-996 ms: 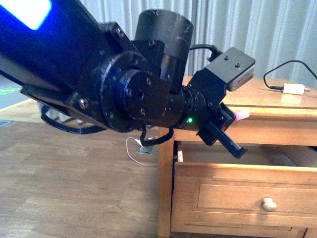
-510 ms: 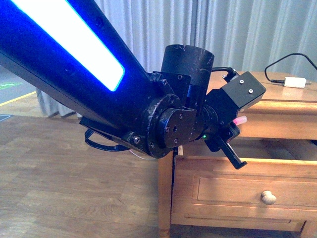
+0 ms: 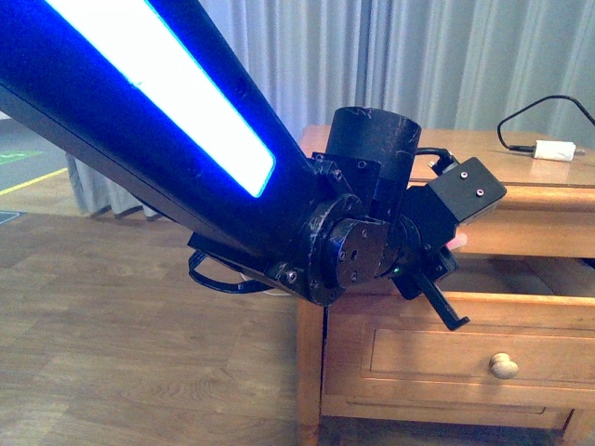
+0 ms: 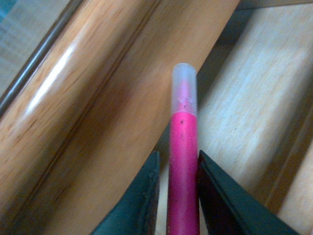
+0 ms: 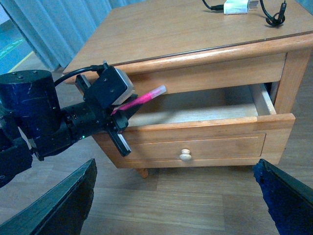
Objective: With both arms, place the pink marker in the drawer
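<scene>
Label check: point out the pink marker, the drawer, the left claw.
pink marker (image 5: 140, 101): right wrist view, pink barrel.
drawer (image 5: 220, 147): right wrist view, front panel.
left claw (image 4: 178, 155): left wrist view, midway between fingertips.

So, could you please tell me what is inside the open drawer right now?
The drawer shows only bare wooden floor; nothing lies in it. The pink marker, clamped in the left gripper, is held over its left end, and the arm hides that corner.

one pink marker (image 5: 140, 101), one drawer (image 5: 220, 143), one knob (image 5: 185, 155), one charger plug (image 3: 552, 149), one table (image 5: 161, 29).
</scene>
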